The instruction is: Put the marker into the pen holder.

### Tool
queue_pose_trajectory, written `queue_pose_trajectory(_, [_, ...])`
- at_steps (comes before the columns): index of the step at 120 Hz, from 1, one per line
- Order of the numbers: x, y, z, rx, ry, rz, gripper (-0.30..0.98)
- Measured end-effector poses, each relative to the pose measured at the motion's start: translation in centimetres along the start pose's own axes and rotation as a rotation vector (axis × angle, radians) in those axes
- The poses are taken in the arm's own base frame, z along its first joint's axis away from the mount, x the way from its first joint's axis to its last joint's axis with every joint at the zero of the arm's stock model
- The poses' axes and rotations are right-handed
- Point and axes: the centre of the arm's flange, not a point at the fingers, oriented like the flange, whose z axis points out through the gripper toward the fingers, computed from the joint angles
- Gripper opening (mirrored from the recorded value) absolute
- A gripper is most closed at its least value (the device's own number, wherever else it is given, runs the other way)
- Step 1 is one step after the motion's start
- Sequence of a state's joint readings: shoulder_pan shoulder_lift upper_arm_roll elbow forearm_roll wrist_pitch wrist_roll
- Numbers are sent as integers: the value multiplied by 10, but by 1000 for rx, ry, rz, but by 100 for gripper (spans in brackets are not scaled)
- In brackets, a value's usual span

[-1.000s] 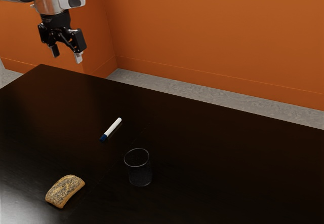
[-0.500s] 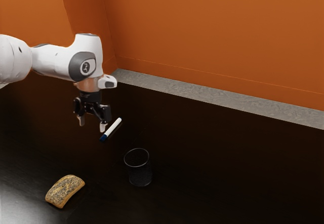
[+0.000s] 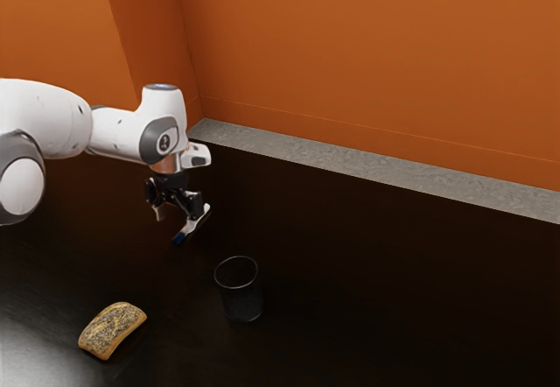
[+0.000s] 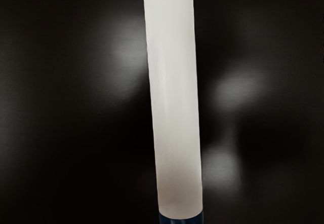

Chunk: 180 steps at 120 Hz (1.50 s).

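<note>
Ext. view: gripper [image 3: 175, 223] low over marker [image 3: 192, 225], fingers open, spread apart; one overlaps marker, contact unclear. Marker lies on dark surface [image 3: 376, 273], white barrel, blue cap [image 3: 179, 238] twd 7 o'clock. Pen holder [image 3: 241, 302] upright, nearby at marker's 5 o'clock. Bread roll [image 3: 112, 329] at holder's 8 o'clock, well apart. Wrist view: white barrel directly under hand, w/ cap edge visible.

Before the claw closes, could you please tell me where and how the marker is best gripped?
I'd take the marker near the middle of its white barrel, coming from above, with the claw closing across its two long sides. It lies flat on the table, slim and straight, so its narrow width suits that.
</note>
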<state>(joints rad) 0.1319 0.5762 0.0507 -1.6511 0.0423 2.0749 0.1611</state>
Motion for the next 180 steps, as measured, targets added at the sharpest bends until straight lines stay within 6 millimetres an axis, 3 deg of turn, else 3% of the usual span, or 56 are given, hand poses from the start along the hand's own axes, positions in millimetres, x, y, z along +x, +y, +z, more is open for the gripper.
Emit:
queue_pose_trajectory(16, [1,-5,10,-17,-2,5,62])
queue_pose_trajectory(72, [4,0,17,-58,6,13,20])
queue_pose_trajectory(112, [7,0,21,-68,25,11,1])
queue_pose_trajectory(140, [8,1,12,-53,43,13,-8])
queue_pose_trajectory(152, [6,3,-15,-43,73,15,-9])
queue_pose_trajectory(180, [-27,35,-126,-33,92,48,-10])
